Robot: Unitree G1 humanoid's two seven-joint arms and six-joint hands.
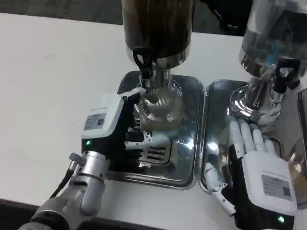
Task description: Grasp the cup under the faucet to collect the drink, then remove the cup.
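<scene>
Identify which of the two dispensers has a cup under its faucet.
The dark-filled dispenser on the left: the left hand holds a ribbed cup beneath its faucet. The clear one has none.

no readable text anywhere. left hand (112,125), left of centre in frame: white sticker on its white back, dark print too blurred to read. right hand (259,165), lower right of frame: similar white label on its back, lines of print too small to make out. no brands, numbers, signs legible.
</scene>
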